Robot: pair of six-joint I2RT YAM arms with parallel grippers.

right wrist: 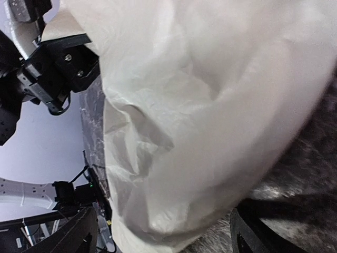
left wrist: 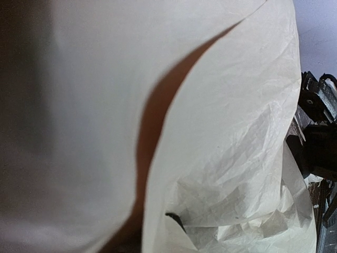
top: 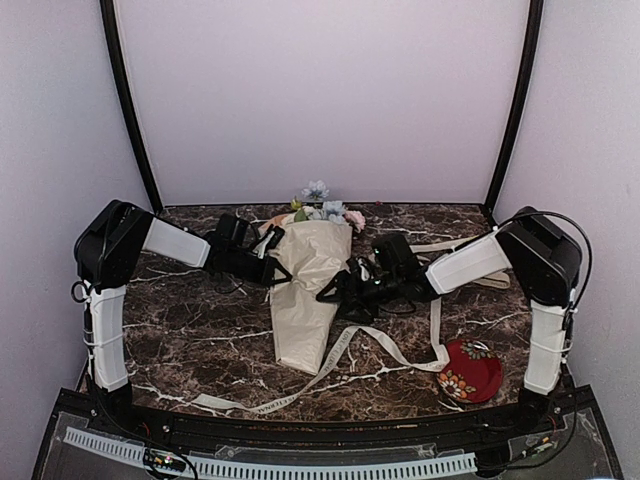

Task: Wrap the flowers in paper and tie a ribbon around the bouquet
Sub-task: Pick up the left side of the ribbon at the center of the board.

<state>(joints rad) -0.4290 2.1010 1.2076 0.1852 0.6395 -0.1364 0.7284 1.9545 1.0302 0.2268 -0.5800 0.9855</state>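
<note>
**Top external view.** The bouquet (top: 305, 300) is seen lying flat in the middle of the dark marbled tabletop (top: 190, 330). Its long axis runs from near to far. The narrow tip is pointed toward the arm bases, and the wide mouth toward the back wall, where the flowers (top: 325, 208) are shown. The ribbon (top: 330, 362) is laid loosely across the tabletop and passes beside the tip. A red patterned object (top: 470, 370) is seen near the right arm's base. The left tool (top: 272, 270) is pressed against the cone's left edge. The right tool (top: 338, 290) is set just beside its right edge.

**Left wrist view.** The frame is almost filled by the paper (left wrist: 237, 132), overlapped on itself, with its peach side (left wrist: 158, 121) shown in the seam. The left tool is closed. Whether a fold is pinched in it cannot be told.

**Right wrist view.** Crinkled paper is seen bulging close ahead. The right tool's fingers (right wrist: 247, 234) are spread wide apart, with nothing gripped.

**Risks.** Nothing is tied yet, so the overlap could spring open if the left edge is let go. A crease could be snagged by the spread right tool. The ribbon could be pulled off the tapering tip rather than cinched around it.
</note>
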